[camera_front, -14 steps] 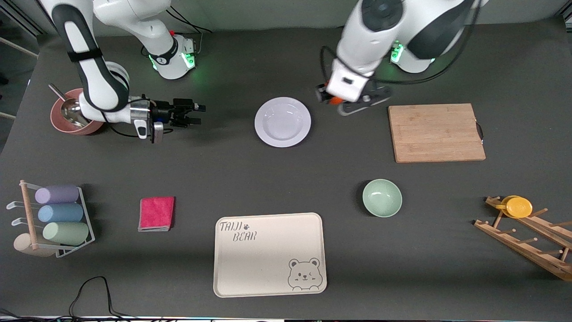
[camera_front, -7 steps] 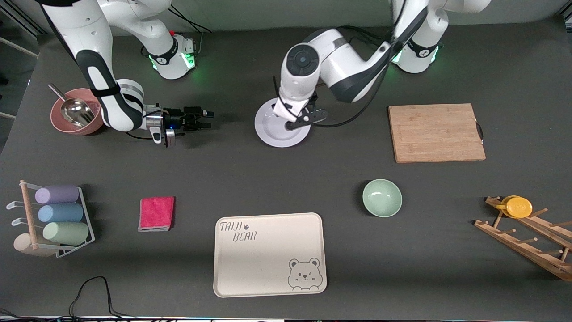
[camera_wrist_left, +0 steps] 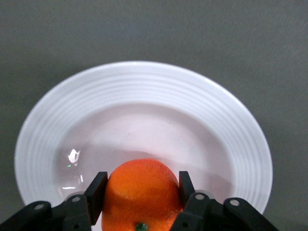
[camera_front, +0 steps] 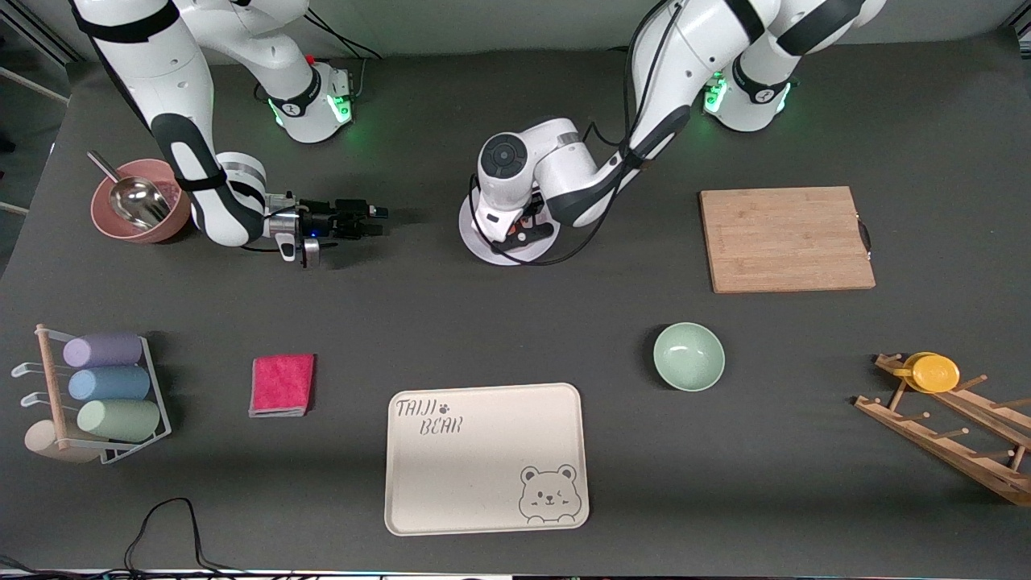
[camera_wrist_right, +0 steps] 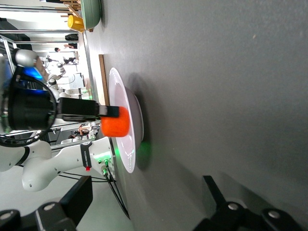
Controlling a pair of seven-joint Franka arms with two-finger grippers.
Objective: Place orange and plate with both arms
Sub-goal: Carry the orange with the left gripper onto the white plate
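The white plate (camera_front: 485,246) lies on the table between the two arms' bases, mostly covered by the left arm. My left gripper (camera_front: 525,227) is down in the plate, shut on the orange (camera_wrist_left: 139,192); its black fingers (camera_wrist_left: 96,189) press on both sides of the fruit. The left wrist view shows the plate (camera_wrist_left: 144,96) right under the orange. The right wrist view shows the plate (camera_wrist_right: 126,149) edge-on, with the orange (camera_wrist_right: 115,121) at its well. My right gripper (camera_front: 372,214) is open and empty, low over the table beside the plate, toward the right arm's end.
A wooden cutting board (camera_front: 785,239) lies toward the left arm's end. Nearer the camera are a mint-green bowl (camera_front: 689,356), a cream bear tray (camera_front: 486,459) and a pink cloth (camera_front: 282,384). A pink bowl with a scoop (camera_front: 133,209) stands by the right arm.
My left arm has carried the orange from beside the cutting board to the plate and lowered it into the plate. My right gripper has edged toward the plate.
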